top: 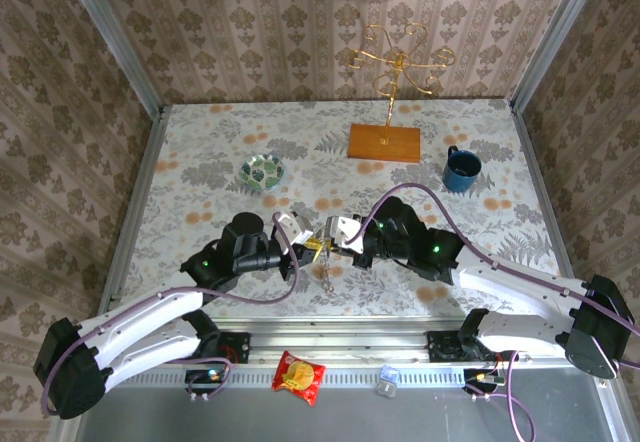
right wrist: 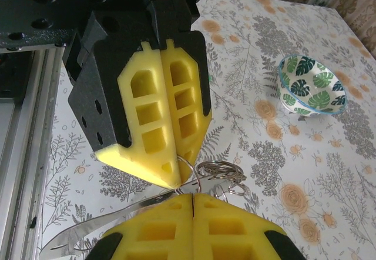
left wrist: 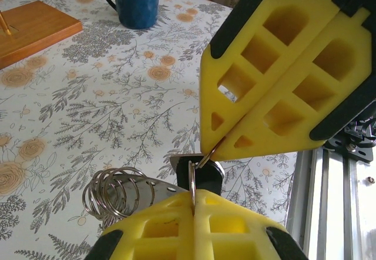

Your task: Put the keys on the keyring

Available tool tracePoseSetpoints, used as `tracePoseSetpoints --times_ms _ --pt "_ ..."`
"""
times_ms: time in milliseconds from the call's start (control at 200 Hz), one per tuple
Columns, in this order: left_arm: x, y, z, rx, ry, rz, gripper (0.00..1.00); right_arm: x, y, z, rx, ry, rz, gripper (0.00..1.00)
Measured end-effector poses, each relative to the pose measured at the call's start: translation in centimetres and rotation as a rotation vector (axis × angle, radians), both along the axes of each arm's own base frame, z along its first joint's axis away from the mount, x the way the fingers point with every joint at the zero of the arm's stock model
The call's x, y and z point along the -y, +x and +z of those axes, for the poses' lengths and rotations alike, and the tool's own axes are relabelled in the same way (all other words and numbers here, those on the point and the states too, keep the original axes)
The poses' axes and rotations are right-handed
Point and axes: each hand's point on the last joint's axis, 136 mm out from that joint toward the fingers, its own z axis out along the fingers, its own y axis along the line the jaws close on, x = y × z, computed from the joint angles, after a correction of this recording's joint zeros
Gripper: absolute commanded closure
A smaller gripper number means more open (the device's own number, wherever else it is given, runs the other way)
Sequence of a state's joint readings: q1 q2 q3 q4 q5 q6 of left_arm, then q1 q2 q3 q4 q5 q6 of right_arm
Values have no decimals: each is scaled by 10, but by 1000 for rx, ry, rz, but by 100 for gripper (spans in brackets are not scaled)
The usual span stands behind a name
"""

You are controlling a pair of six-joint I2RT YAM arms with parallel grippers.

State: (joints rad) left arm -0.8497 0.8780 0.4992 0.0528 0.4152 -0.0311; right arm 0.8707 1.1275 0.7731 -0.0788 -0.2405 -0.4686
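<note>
Left end effector, right end effector on keyring, away from edges

No legible text, number, brand or sign in any view. Red packet at the near edge, between the arm bases, carries a yellow printed graphic. Any lettering on it is too small to resolve.

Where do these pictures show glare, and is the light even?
Left wrist view: the key rings glint brightly. Right wrist view: the bowl is sharp, the metal strip shines pale. Top view: even light, only soft shadows on the table.
</note>
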Motion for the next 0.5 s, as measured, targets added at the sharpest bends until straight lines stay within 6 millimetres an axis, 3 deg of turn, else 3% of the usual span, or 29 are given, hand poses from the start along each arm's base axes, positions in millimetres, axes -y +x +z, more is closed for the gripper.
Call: tracePoseSetpoints --times_ms 500 --pt "2 1 1 31 6 11 100 -4 5 4 -50 41 -40 100"
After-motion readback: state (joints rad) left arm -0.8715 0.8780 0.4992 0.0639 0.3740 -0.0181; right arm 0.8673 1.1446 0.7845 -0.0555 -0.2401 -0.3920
